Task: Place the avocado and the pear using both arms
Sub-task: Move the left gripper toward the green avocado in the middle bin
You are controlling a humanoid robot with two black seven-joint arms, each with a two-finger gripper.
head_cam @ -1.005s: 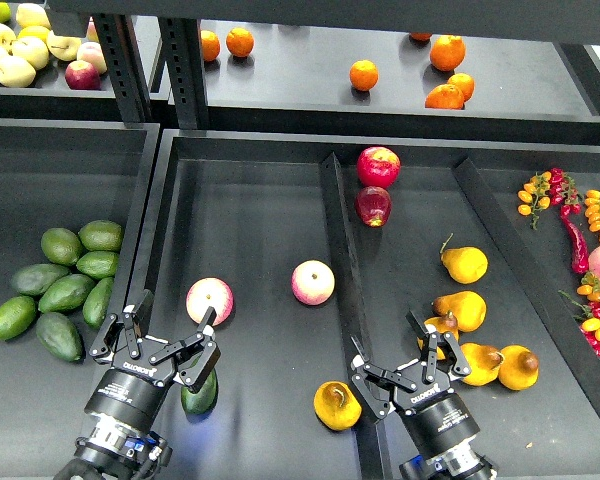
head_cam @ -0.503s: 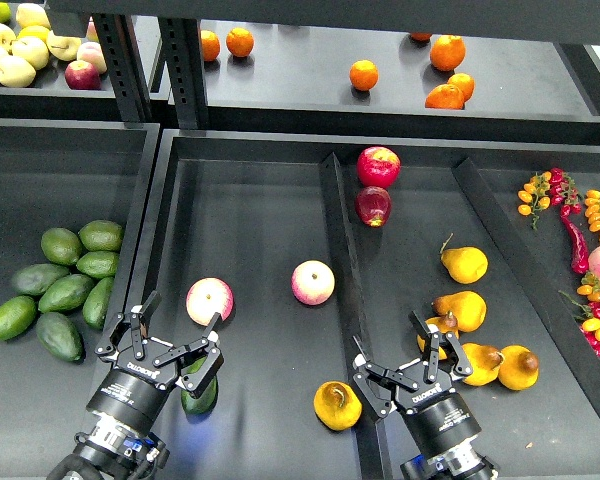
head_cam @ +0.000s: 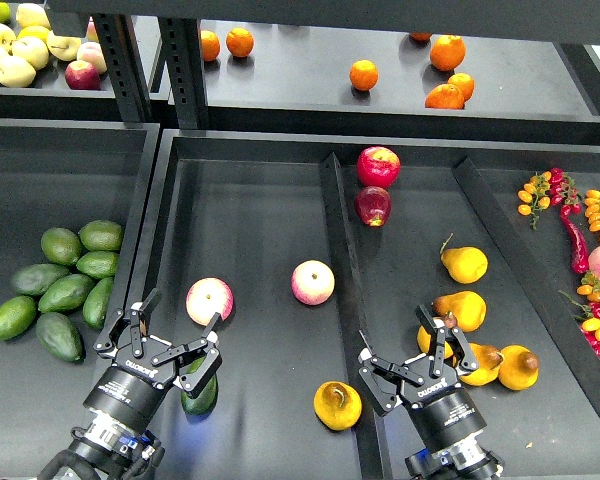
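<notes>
The dark green avocado (head_cam: 200,392) lies on the middle tray floor at the front, partly hidden behind my left gripper (head_cam: 175,323), which is open and empty just above it. The orange-yellow pear (head_cam: 337,405) with a brownish hollow lies at the front of the same tray, beside the divider. My right gripper (head_cam: 400,341) is open and empty, to the right of the pear and apart from it, over the divider edge.
Two pink-yellow apples (head_cam: 210,300) (head_cam: 312,282) lie in the middle tray. Lighter green avocados (head_cam: 65,292) fill the left tray. More pears (head_cam: 463,309) and two red apples (head_cam: 377,166) lie in the right section. A black divider (head_cam: 342,240) splits the tray. Oranges (head_cam: 363,74) sit on the back shelf.
My right gripper has shifted slightly right and back, away from the pear. My left gripper has drawn back a little toward me. Both fruits lie still.
</notes>
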